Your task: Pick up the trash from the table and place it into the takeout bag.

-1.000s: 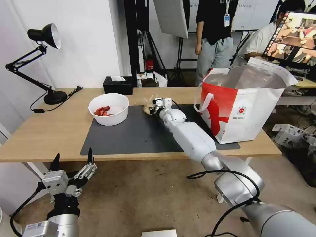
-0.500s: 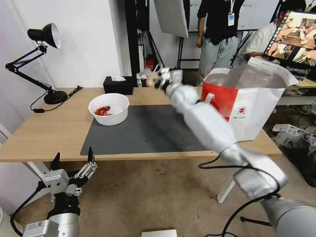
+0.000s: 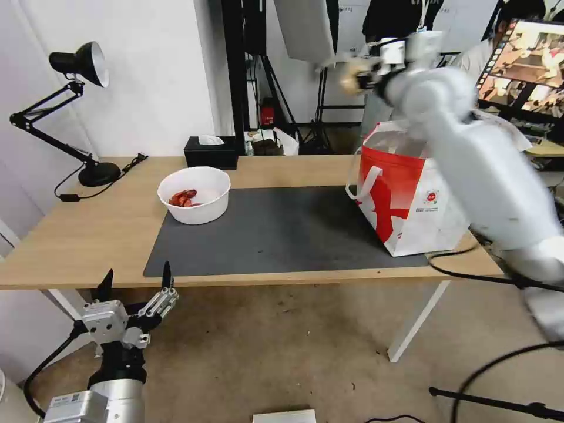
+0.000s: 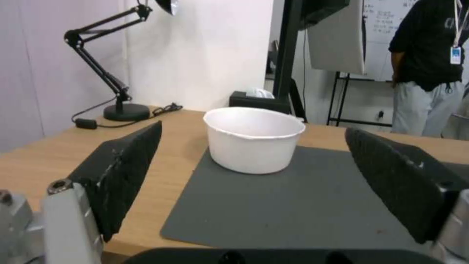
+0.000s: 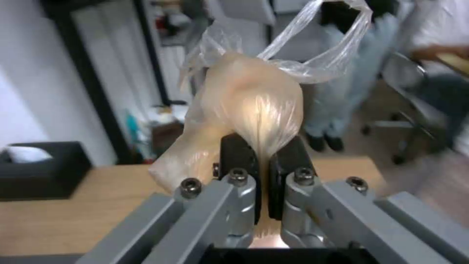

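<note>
Right gripper (image 3: 367, 73) raised high in the air above the takeout bag's (image 3: 411, 202) far-left rim, fingers (image 5: 239, 154) clamped together on the yellowish ball in clear wrap (image 5: 249, 113), pinching the wrap just below the ball, loose plastic loop sticking up past it; ball well off the table (image 3: 88, 235); takeout bag stands upright on the table's right end, its base partly on the right edge of the dark grey mat (image 3: 276, 235), mouth open showing silver lining, white strap handle hanging on its left side; white bowl (image 3: 194, 194) with red shells (image 3: 183, 198) sits on the mat's far-left corner, partly overhanging onto bare wood; black tissue box (image 3: 210, 151) at the table's far edge behind the bowl; black desk lamp (image 3: 76, 111) on the table's far-left corner; left gripper (image 3: 134, 281) is held level in front of the table's near edge at its left end, above table height, fingers (image 4: 122, 172) spread wide apart, nothing between them, pointed toward the bowl
</note>
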Robot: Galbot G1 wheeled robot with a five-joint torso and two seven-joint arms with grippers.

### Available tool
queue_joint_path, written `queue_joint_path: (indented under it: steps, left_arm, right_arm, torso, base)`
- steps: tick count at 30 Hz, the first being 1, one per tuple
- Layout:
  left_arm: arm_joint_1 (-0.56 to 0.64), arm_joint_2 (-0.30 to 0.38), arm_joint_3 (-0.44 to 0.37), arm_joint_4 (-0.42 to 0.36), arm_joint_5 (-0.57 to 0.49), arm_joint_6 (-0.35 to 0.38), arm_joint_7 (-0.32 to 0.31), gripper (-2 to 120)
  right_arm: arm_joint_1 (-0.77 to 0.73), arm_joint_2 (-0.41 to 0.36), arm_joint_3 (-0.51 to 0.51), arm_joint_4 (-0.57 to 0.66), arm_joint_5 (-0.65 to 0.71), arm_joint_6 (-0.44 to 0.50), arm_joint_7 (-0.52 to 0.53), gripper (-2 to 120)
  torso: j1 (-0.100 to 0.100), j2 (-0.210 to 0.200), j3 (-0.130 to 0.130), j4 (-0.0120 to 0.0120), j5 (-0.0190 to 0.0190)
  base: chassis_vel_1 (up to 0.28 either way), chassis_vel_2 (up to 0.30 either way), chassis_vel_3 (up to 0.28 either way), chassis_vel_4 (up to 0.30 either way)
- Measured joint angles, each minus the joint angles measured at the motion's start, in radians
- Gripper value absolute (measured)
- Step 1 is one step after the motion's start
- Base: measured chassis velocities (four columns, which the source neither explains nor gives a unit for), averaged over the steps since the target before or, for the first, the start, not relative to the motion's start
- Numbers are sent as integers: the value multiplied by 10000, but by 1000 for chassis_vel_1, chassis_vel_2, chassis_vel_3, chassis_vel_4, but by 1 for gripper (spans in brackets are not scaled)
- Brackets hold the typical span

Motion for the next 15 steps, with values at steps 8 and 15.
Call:
queue_joint_path:
  steps: [8,15]
  left_arm:
    - [-13,112,4,0,-74,90,6,100]
    - [20,130,-7,0,-75,91,13,100]
  right_arm:
    - [-1127,-1078,618,1101,1536,-242,970,2]
    - [-1320,-1168,787,1253,1749,-276,1371,14]
  torso:
    - [-1,1,-1,2,-7]
    - [-1,1,0,5,-9]
  base:
    - [0,0,0,0]
    - [0,0,0,0]
